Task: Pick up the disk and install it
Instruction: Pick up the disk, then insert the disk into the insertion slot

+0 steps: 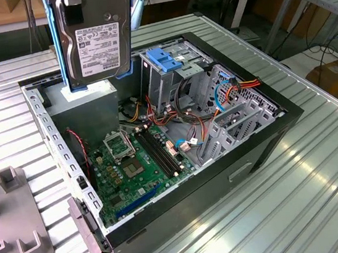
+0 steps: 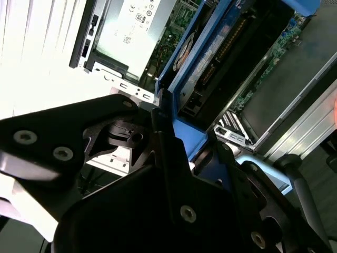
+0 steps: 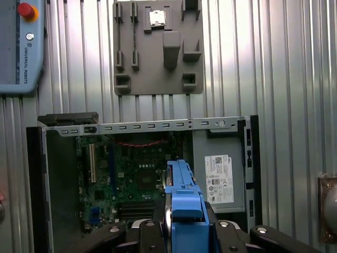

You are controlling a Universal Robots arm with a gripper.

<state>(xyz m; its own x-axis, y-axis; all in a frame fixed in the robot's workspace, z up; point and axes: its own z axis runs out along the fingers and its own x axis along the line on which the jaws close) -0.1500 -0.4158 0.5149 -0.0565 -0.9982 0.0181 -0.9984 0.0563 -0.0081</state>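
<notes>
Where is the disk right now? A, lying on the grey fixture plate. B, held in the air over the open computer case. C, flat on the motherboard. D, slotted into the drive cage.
B: the disk hangs upright above the computer case, its blue rail clamped between the fingers, clear of the drive cage.

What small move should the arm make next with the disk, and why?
Probably carry the disk toward the exterior view's right, over the drive cage. The gripper holds it on edge above the open computer case, off to the cage's side.
</notes>
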